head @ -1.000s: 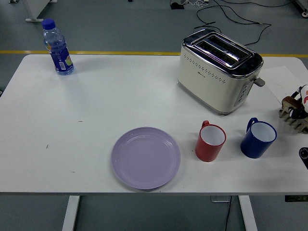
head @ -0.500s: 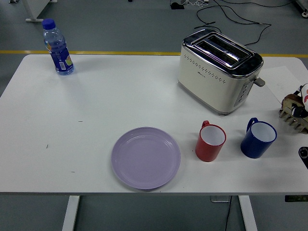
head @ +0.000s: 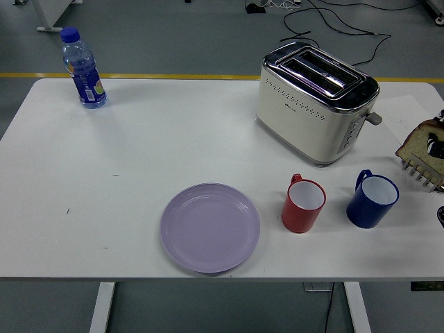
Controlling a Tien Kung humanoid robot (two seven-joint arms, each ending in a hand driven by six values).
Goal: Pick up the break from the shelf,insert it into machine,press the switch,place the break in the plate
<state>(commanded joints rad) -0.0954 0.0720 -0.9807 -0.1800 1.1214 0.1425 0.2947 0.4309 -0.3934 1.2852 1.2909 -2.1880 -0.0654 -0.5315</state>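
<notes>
A slice of bread (head: 418, 142) shows at the far right edge, tilted over the small pale rack (head: 423, 173). Black fingers (head: 436, 147) of my right hand lie on the slice at the picture's edge and appear to grip it; most of the hand is cut off. The cream and chrome toaster (head: 312, 107) stands at the back right with both top slots empty, and its lever (head: 374, 118) sticks out of its right end. The lilac plate (head: 210, 227) sits bare near the front edge. My left hand is out of view.
A red mug (head: 303, 205) and a blue mug (head: 372, 200) stand between the toaster and the front edge, left of the rack. A water bottle (head: 83, 68) stands at the back left corner. A black part (head: 440, 215) shows at the right edge.
The bread slice has come up out of the rack and now shows broad and tilted above it. The red and white parts of my right hand have left the picture.
</notes>
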